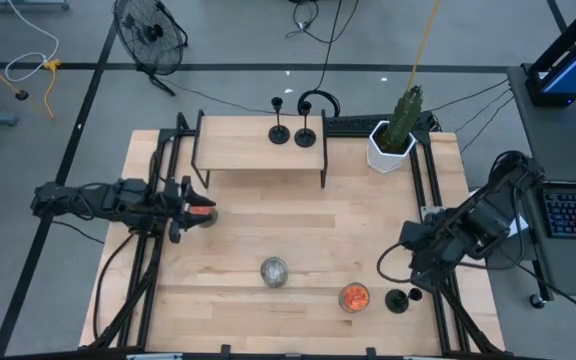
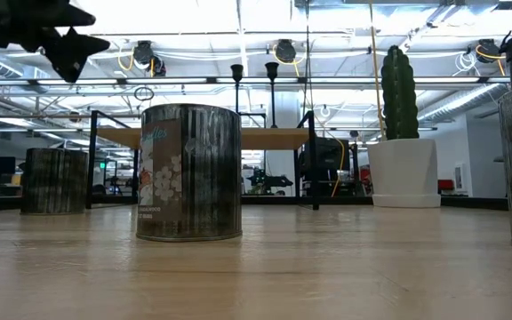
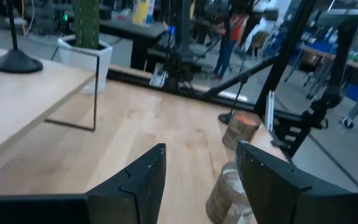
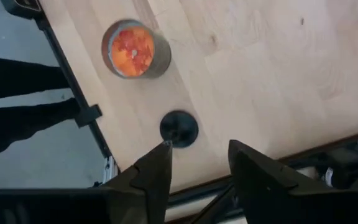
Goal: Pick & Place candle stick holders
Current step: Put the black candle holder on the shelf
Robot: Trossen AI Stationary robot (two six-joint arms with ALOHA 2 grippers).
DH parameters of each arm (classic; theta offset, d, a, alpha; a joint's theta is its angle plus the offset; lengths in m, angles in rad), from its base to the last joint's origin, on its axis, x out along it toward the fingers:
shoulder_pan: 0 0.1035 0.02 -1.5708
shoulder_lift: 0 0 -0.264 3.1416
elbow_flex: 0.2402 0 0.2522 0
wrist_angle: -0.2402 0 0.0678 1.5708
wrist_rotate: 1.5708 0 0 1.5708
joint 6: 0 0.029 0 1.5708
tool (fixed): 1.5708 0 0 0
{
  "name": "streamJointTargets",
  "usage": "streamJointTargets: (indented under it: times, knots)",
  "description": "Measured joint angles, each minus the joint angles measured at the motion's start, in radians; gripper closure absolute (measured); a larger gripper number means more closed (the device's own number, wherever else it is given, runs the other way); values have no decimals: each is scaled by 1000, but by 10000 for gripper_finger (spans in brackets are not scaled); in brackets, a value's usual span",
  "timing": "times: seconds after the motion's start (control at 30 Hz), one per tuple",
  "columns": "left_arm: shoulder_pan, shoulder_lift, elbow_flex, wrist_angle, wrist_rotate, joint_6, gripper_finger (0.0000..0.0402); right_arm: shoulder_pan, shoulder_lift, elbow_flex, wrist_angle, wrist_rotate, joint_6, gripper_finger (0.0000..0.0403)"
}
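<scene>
Two black candle stick holders [image 1: 280, 133] [image 1: 306, 137] stand upright by their disc bases on the raised wooden shelf [image 1: 238, 150] at the table's far side. They also show in the low view [image 2: 236, 73] [image 2: 272, 71]. A third holder [image 1: 398, 300] stands on the table near the front right, and from above it shows in the right wrist view [image 4: 179, 127]. My right gripper [image 4: 197, 163] is open, above this holder and a little to its side. My left gripper [image 3: 197, 177] is open and empty at the table's left side [image 1: 200, 212].
A silver can [image 1: 274, 271] stands at the table's front middle. An orange-filled jar [image 1: 355, 297] stands just left of the third holder. A cactus in a white pot [image 1: 393, 140] stands at the far right. A dark cylinder [image 2: 53, 180] stands below my left gripper. Black frame rails line both sides.
</scene>
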Motion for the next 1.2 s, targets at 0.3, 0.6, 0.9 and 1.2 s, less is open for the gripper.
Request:
streamJointTargets:
  times: [0.3,0.6,0.9,1.2]
  knots:
    - [-4,-120,-50,-42,-9,7,201,68,30,0,1,-82,138,239]
    - [-4,-145,-64,-66,-9,-4,201,159,80,0,31,-78,249,235]
    - [-4,-145,-64,-66,-17,-10,201,184,127,0,19,-72,275,234]
    - [-4,-145,-64,-66,-16,-24,201,184,145,0,5,1,200,234]
